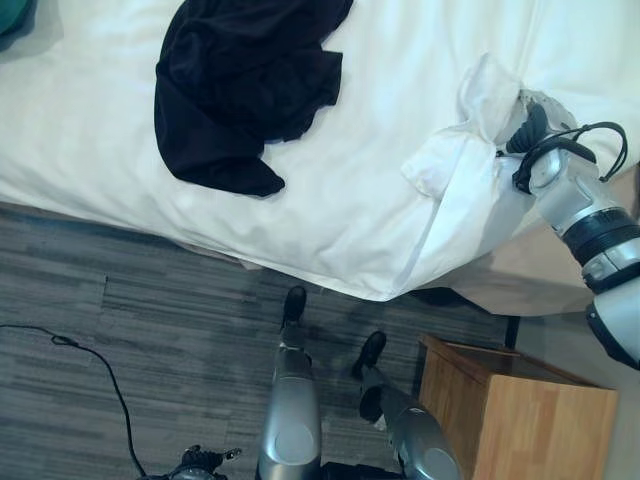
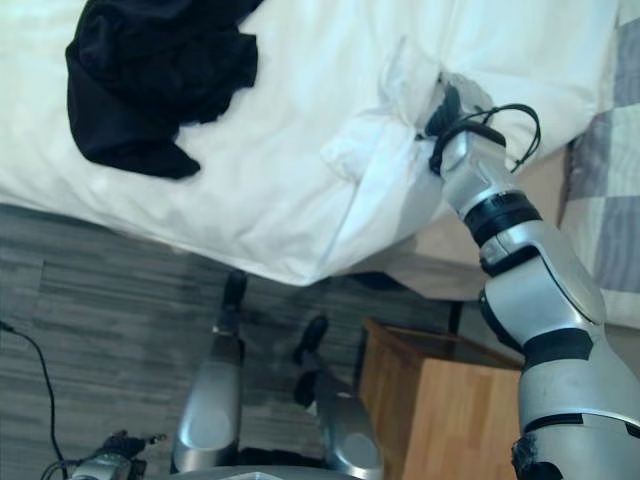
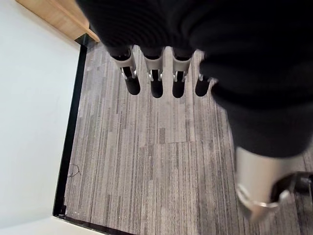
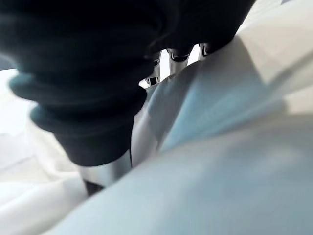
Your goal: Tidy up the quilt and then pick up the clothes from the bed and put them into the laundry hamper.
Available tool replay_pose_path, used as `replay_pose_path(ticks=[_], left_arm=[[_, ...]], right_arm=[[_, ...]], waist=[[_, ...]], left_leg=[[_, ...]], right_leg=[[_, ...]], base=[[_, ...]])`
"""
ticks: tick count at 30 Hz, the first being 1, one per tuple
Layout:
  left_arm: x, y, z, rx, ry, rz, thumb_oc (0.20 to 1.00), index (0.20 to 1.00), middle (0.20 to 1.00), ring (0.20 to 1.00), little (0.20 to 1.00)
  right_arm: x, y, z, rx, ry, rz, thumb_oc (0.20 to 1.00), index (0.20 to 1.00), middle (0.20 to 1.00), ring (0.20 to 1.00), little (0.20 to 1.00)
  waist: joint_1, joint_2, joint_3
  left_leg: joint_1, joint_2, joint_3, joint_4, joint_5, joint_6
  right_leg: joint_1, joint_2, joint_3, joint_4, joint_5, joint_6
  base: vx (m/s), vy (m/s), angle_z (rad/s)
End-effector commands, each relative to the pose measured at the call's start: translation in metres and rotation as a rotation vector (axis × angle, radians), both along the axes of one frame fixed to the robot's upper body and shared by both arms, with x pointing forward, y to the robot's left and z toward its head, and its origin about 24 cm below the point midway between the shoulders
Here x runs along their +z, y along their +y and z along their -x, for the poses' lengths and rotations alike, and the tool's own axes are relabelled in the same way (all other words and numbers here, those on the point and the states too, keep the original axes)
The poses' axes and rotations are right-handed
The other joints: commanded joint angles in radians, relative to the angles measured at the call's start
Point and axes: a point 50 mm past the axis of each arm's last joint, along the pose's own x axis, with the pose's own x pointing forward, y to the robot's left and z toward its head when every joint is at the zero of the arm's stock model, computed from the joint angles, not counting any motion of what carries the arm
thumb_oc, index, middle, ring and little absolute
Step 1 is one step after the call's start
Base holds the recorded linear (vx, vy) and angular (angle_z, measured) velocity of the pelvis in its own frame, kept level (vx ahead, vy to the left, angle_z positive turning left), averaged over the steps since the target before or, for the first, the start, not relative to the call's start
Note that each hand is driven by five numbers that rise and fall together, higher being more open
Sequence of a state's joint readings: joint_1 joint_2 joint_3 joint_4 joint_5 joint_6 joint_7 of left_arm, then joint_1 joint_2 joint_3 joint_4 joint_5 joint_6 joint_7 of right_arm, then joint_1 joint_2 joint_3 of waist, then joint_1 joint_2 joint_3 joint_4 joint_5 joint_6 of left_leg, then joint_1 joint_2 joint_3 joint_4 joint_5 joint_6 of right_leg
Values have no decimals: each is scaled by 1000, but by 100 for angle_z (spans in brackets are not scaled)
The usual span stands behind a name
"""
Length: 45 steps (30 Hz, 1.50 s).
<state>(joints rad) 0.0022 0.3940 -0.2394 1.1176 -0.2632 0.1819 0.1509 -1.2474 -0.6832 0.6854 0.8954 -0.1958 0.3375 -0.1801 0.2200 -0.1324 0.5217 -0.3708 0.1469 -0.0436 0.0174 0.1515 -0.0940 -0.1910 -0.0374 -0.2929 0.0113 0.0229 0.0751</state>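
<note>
A white quilt covers the bed, and its corner hangs over the near edge. Black clothes lie crumpled on the quilt toward the far left. My right hand is at the quilt's right side, where the cloth is bunched up into a raised fold. In the right wrist view the white cloth runs between the thumb and the nearly straight fingers. My left hand hangs low over the floor, far from the bed, its fingers straight and holding nothing.
A wooden nightstand stands on the grey plank floor just below the bed's corner. A grey checked cloth lies at the far right. Something teal sits at the bed's far left corner.
</note>
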Motion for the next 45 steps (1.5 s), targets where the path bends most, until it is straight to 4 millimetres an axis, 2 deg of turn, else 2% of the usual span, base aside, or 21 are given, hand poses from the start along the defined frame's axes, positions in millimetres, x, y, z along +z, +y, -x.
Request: replay_pose_path(ticks=[1, 10, 15, 17, 18, 19, 20, 21, 23, 24, 25, 26, 28, 29, 30, 33, 35, 37, 41, 43, 45], left_arm=[[-4, 5, 26, 24, 64, 1, 1000, 1000, 1000, 1000, 1000], [-8, -3, 30, -5, 90, -9, 1000, 1000, 1000, 1000, 1000], [-12, -12, 38, -6, 128, -16, 1000, 1000, 1000, 1000, 1000], [-15, -20, 41, 2, 134, -8, 1000, 1000, 1000, 1000, 1000], [-17, -27, 41, 8, 130, -3, 1000, 1000, 1000, 1000, 1000], [-17, -28, 41, 10, 126, 2, 1000, 1000, 1000, 1000, 1000], [-19, -34, 40, 20, 115, 10, 1000, 1000, 1000, 1000, 1000], [-19, -35, 39, 22, 112, 11, 1000, 1000, 1000, 1000, 1000], [-21, -44, 35, 26, 99, 22, 1000, 1000, 1000, 1000, 1000], [-21, -46, 33, 20, 96, 23, 1000, 1000, 1000, 1000, 1000], [-21, -47, 32, 18, 96, 29, 1000, 1000, 1000, 1000, 1000], [-21, -51, 28, 8, 95, 33, 1000, 1000, 1000, 1000, 1000], [-22, -52, 27, 5, 93, 34, 1000, 1000, 1000, 1000, 1000], [-22, -55, 26, 0, 95, 37, 1000, 1000, 1000, 1000, 1000], [-23, -57, 26, -5, 99, 42, 1000, 1000, 1000, 1000, 1000], [-24, -60, 25, -16, 103, 46, 1000, 1000, 1000, 1000, 1000], [-25, -65, 25, -43, 113, 45, 1000, 1000, 1000, 1000, 1000], [-26, -68, 27, -56, 128, 42, 1000, 1000, 1000, 1000, 1000], [-27, -66, 33, -64, 150, 32, 1000, 1000, 1000, 1000, 1000], [-28, -62, 42, -68, 180, 28, 1000, 1000, 1000, 1000, 1000], [-28, -60, 46, -68, 191, 29, 1000, 1000, 1000, 1000, 1000]], right_arm=[[-5, -29, 6, -120, 45, 24, 200, 200, 200, 200, 200], [13, -15, 10, 45, -328, -287, 200, 200, 200, 200, 200], [-2, -29, 35, 91, -466, -380, 200, 200, 200, 200, 200], [-28, -37, 54, 76, -474, -416, 200, 200, 200, 200, 200], [-53, -42, 70, 50, -459, -447, 200, 200, 200, 200, 200], [-60, -41, 74, 50, -455, -453, 200, 200, 200, 200, 200], [-86, -41, 87, 21, -424, -480, 200, 200, 200, 200, 200], [-93, -42, 90, 7, -417, -502, 200, 200, 200, 200, 200], [-138, -49, 115, -50, -362, -535, 200, 200, 200, 200, 200], [-154, -52, 123, -86, -331, -574, 555, 555, 555, 555, 555], [-166, -53, 128, -113, -314, -588, 1000, 1000, 1000, 1000, 1000], [-195, -55, 138, -201, -237, -696, 1000, 1000, 1000, 1000, 1000], [-203, -56, 140, -223, -211, -712, 1000, 1000, 1000, 1000, 1000], [-243, -62, 157, -388, -146, -816, 1000, 1000, 1000, 1000, 1000], [-261, -64, 165, -479, -113, -881, 1000, 1000, 1000, 1000, 1000], [-290, -70, 184, -648, -59, -969, 1000, 1000, 1000, 1000, 1000], [-315, -79, 210, -866, -45, -1030, 1000, 1000, 1000, 1000, 1000], [-326, -91, 231, -1031, -69, -1053, 1000, 1000, 1000, 1000, 1000], [-329, -111, 257, -1275, -171, -1093, 1000, 1000, 1000, 1000, 1000], [-318, -139, 278, -1380, -273, -1017, 1000, 1000, 1000, 1000, 1000], [-309, -149, 282, -1401, -340, -983, 1000, 1000, 1000, 1000, 1000]], waist=[[-3, 12, -2], [-31, 18, -15], [-94, 23, -47], [-143, 32, -55], [-176, 42, -53], [-186, 44, -54], [-215, 54, -50], [-223, 56, -50], [-264, 77, -42], [-278, 84, -42], [-288, 88, -40], [-311, 95, -37], [-317, 98, -35], [-334, 109, -30], [-339, 114, -28], [-344, 121, -30], [-347, 125, -38], [-345, 122, -50], [-341, 111, -75], [-340, 98, -98], [-340, 92, -108]], left_leg=[[0, 63, -1, 52, -58, -21], [62, 58, 30, 40, -78, -18], [106, 59, 69, 50, -107, -10], [126, 56, 94, 63, -122, -3], [142, 53, 112, 77, -140, 3], [141, 50, 114, 77, -139, 5], [150, 43, 126, 88, -149, 10], [151, 42, 128, 89, -151, 11], [174, 30, 146, 94, -166, 21], [181, 27, 156, 91, -167, 22], [186, 26, 163, 90, -167, 22], [195, 21, 177, 88, -168, 23], [198, 21, 183, 85, -168, 23], [211, 19, 202, 82, -169, 20], [219, 18, 208, 82, -172, 20], [226, 17, 218, 79, -172, 19], [235, 21, 230, 80, -173, 17], [244, 23, 234, 81, -175, 16], [254, 29, 235, 73, -174, 14], [270, 35, 234, 67, -180, 13], [276, 38, 233, 64, -181, 12]], right_leg=[[-44, -79, 43, -37, 82, 80], [1, -82, 88, -57, 78, 84], [24, -88, 139, -47, 66, 94], [29, -93, 171, -36, 61, 98], [35, -97, 197, -26, 54, 101], [31, -99, 204, -24, 55, 102], [32, -104, 229, -14, 51, 104], [31, -105, 234, -12, 50, 104], [33, -115, 265, -7, 49, 108], [30, -119, 275, -6, 49, 109], [29, -121, 282, -3, 49, 109], [24, -129, 294, -2, 52, 107], [23, -131, 296, -3, 52, 105], [25, -138, 298, -5, 51, 99], [29, -141, 300, -6, 50, 97], [33, -146, 297, -9, 51, 92], [40, -149, 293, -12, 52, 87], [52, -149, 287, -18, 55, 85], [61, -146, 284, -29, 60, 87], [77, -140, 277, -35, 62, 92], [83, -138, 275, -37, 63, 94]], base=[[-42, 20, 0], [-31, 26, -4], [-24, 84, -20], [-61, 135, -35], [-58, 123, -34], [-86, 177, -47], [-58, 117, -40], [-72, 132, -43], [-65, 139, -58], [-54, 144, -62], [-62, 115, -47], [-45, 80, -29], [-40, 72, -22], [-41, 105, -14], [-37, 100, -9], [-13, 42, -14], [7, 13, -2], [41, -6, 8], [24, -25, 12], [50, -30, 13], [52, -20, 25]])
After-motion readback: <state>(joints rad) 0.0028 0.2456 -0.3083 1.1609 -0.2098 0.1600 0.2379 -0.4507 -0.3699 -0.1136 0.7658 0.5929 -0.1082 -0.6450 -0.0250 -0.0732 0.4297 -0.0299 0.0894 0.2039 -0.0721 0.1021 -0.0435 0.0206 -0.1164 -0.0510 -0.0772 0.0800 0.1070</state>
